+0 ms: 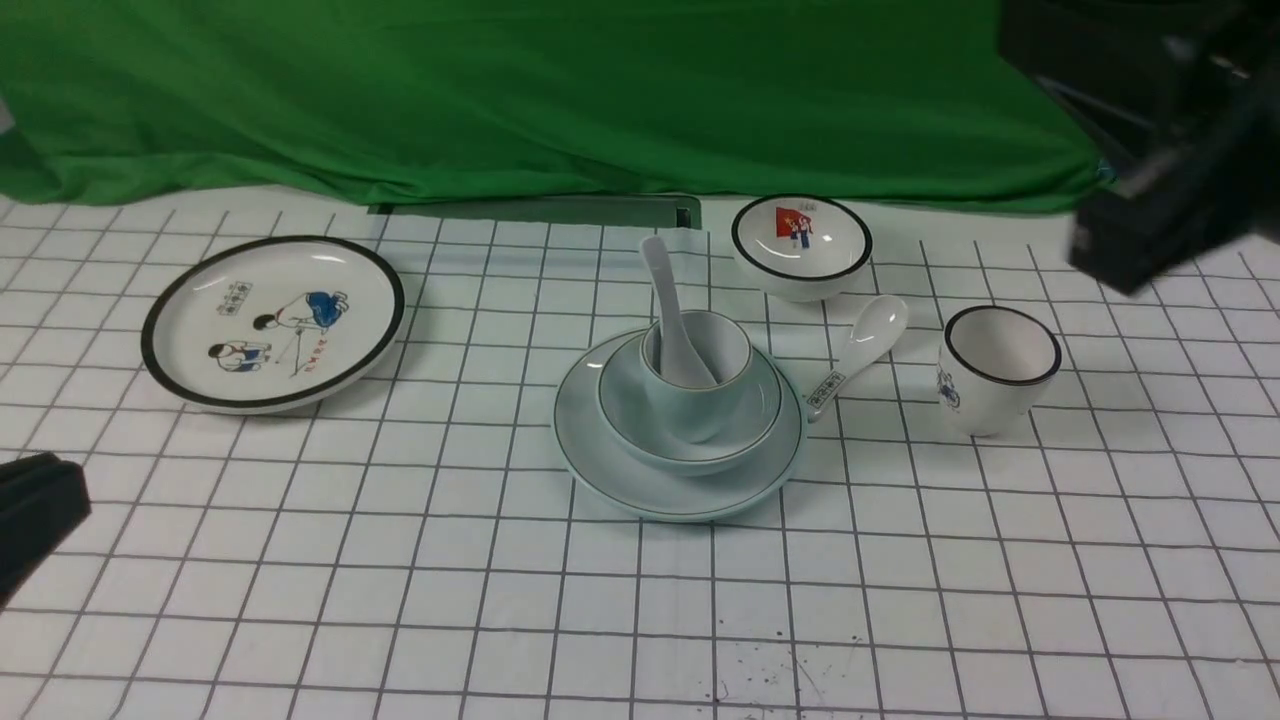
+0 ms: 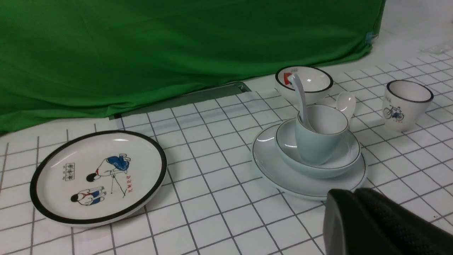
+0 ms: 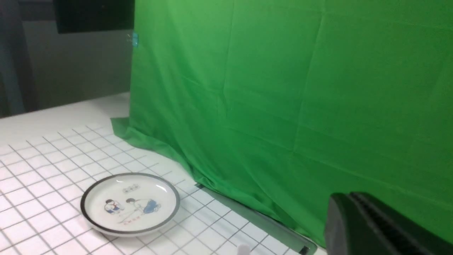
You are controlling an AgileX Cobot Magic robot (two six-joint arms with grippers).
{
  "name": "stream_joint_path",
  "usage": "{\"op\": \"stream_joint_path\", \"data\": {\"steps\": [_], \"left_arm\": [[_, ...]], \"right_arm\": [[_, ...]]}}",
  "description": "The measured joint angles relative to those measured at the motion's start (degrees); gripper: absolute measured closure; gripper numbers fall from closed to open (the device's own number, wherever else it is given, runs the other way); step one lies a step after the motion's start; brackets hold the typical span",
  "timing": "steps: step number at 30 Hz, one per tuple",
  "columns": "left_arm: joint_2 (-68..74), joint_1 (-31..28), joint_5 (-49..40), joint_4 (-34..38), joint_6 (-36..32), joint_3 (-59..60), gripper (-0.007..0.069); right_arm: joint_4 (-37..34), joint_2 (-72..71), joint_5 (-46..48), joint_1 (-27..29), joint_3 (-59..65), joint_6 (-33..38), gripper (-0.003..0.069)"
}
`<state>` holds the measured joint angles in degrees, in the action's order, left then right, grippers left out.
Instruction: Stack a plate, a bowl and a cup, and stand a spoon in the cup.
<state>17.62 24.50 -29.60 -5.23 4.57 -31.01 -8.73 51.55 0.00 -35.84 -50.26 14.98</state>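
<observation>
The plate (image 1: 690,492), bowl (image 1: 628,405), cup (image 1: 702,412) and spoon (image 1: 667,290) at the centre of the frame look like smooth, glossy glazed ceramic, as does the black-rimmed plate (image 1: 300,265) at the left. The green backdrop (image 1: 500,90) across the top is matt, creased cloth. The white gridded table cover (image 1: 500,560) looks matt, and the left gripper (image 2: 354,194) matt black and finely grained.

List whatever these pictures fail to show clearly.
1. Right gripper: blurred and cut by the frame edge in the front view. The right wrist view shows only a dark edge of it at the lower right. Jaws unreadable.
2. Left gripper: cut by the frame edge in the front and left wrist views. Jaws unreadable.
3. Spoon: its scoop end is hidden inside the cup in both views.
4. Patterned spoon: handle print too small to read.
</observation>
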Motion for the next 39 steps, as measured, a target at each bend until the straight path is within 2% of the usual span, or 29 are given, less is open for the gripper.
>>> {"op": "stream_joint_path", "data": {"steps": [11, 25, 30, 33, 39], "left_arm": [[-0.2, 0.0, 0.0, 0.0, -0.1, 0.0, 0.0656], [-0.2, 0.0, 0.0, 0.0, -0.7, 0.0, 0.0656], [-0.2, 0.0, 0.0, 0.0, -0.7, 0.0, 0.0656], [-0.2, 0.0, 0.0, 0.0, -0.7, 0.0, 0.0656], [-0.2, 0.0, 0.0, 0.0, -0.7, 0.0, 0.0656]], "right_arm": [[0.0, -17.1, 6.3, 0.0, 8.2, -0.1, 0.0643], [0.0, -18.2, 8.7, 0.0, 8.4, -0.1, 0.0619], [0.0, -18.5, 11.8, 0.0, 8.7, -0.5, 0.0649], [0.0, -18.8, 10.7, 0.0, 11.0, -0.6, 0.0649], [0.0, -24.8, 2.4, 2.9, 25.1, -2.0, 0.0649]]}}
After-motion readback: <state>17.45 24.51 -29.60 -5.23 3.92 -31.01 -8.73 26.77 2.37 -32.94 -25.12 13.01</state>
